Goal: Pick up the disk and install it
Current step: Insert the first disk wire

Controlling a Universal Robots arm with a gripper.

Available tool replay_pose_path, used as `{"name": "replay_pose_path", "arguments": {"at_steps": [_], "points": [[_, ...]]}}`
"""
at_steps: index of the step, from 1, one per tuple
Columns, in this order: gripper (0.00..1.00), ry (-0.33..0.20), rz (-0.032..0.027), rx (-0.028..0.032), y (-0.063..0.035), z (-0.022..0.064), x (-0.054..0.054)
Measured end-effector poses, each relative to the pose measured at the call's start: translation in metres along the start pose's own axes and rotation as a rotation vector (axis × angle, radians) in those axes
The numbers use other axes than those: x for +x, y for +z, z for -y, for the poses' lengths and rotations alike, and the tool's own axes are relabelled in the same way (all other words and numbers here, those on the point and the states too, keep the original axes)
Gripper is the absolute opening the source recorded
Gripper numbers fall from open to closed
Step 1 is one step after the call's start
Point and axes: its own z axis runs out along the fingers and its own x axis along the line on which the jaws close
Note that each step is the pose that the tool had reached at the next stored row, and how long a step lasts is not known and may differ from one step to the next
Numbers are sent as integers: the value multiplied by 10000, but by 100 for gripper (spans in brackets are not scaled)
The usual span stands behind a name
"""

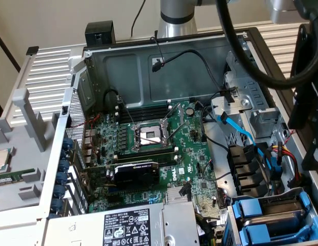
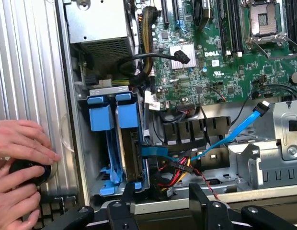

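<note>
Two blue-framed drive carriers stand side by side in the drive cage at the corner of the open computer case. The disk (image 2: 128, 143), with its metal side showing inside its blue frame, is the one nearer the cable bundle. The look-alike carrier (image 2: 100, 120) sits beside it against the case wall. In the exterior view the disk's blue frame (image 1: 250, 209) lies at the lower right of the case. My gripper (image 2: 163, 203) hovers just off the end of the cage, its black fingers (image 2: 127, 201) spread apart with nothing between them and touching neither carrier.
A blue data cable (image 2: 225, 139) and red-yellow power wires (image 2: 179, 167) run right next to the cage. The grey power-supply box (image 1: 143, 225) and motherboard (image 1: 148, 138) fill the case. A person's hands (image 2: 21, 158) rest on a black round object outside the case wall.
</note>
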Motion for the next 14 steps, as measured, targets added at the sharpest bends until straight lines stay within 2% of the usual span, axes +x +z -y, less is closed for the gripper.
{"name": "replay_pose_path", "arguments": {"at_steps": [1,2,10,14], "points": [[59,32,1,0,18,-2,-9],[65,63,-1,0,34,-4,-19],[65,650,-10,3,165,-28,-47],[65,740,32,-4,207,-112,-59]]}}
